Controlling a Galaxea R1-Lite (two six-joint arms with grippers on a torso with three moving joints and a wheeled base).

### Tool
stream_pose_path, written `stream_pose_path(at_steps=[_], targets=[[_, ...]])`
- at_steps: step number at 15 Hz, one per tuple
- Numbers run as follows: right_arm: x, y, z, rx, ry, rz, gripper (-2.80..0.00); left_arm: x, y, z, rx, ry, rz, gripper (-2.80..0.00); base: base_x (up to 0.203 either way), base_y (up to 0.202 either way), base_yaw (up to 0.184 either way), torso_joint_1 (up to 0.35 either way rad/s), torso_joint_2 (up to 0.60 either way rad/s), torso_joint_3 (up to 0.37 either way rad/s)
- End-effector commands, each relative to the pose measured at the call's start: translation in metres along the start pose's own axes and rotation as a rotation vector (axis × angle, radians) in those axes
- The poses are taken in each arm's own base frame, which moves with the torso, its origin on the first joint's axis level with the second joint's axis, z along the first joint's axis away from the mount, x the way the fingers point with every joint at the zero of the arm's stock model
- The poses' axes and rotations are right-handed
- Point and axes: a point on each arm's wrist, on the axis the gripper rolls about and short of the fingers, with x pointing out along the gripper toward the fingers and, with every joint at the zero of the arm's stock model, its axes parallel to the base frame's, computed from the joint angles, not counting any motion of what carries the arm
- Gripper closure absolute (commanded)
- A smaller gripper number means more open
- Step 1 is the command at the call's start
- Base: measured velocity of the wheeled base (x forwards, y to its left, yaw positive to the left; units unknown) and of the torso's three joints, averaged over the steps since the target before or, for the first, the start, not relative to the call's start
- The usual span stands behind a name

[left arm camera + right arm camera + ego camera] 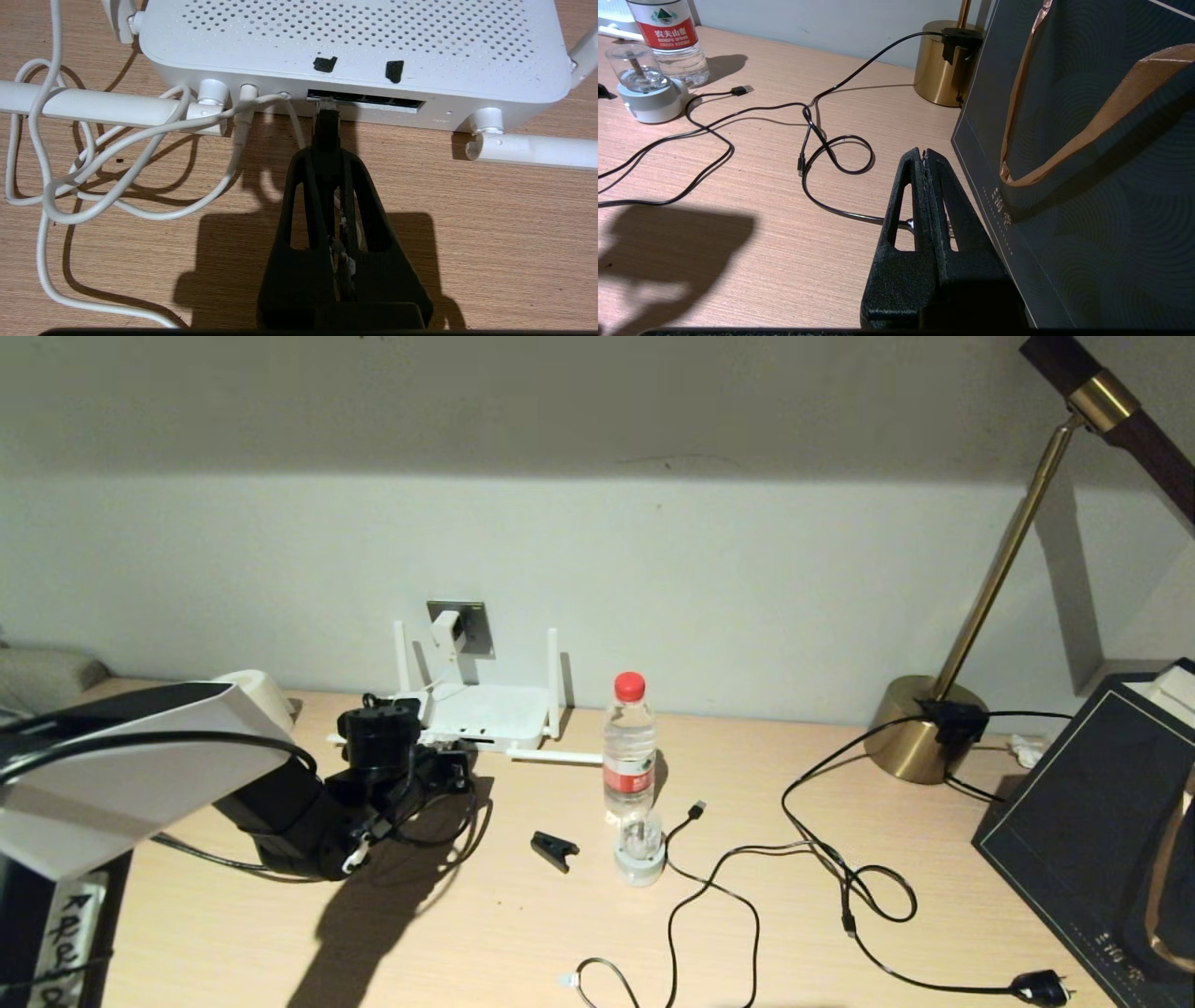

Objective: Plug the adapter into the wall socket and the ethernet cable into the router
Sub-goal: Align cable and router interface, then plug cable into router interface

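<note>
A home or hotel-room desk: a pale wood-grain desktop [523,933] against a plain white wall, a brass-based desk lamp [924,728] at upper right, and a dark paper gift bag [1083,821] at right.

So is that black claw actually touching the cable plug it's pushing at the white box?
Touching. In the left wrist view the left gripper is clamped shut on the ethernet cable plug, whose tip sits at the router slot.

I see router [350,42] white, dotted vent pattern, two black patches | table [523,933] pale woodgrain | bottle [628,747] red cap and label | lamp base [920,733] brass-gold | bag [1087,186] dark blue, tan handle
</note>
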Motion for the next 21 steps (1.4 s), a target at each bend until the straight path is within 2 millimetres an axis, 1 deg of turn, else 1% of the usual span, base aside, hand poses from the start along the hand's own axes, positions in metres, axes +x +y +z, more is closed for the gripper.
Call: stream_pose_path(at_steps=[1,9,21], targets=[[0.0015,0.0007,-0.0064,-0.002,0.024,0.003,0.00,0.0000,-0.0022,0.0004,0.000,-0.006,-0.004,0.00,0.000,0.000,0.000,0.000,0.00,0.000],[0.0015,0.0007,-0.0064,0.000,0.024,0.003,0.00,0.0004,-0.0044,0.0022,0.001,-0.013,-0.008,0.00,0.000,0.000,0.000,0.000,0.00,0.000],[0.0015,0.0007,-0.0064,-0.002,0.024,0.004,0.00,0.0035,-0.0047,-0.0015,0.002,-0.005,-0.007,0.00,0.000,0.000,0.000,0.000,0.00,0.000]])
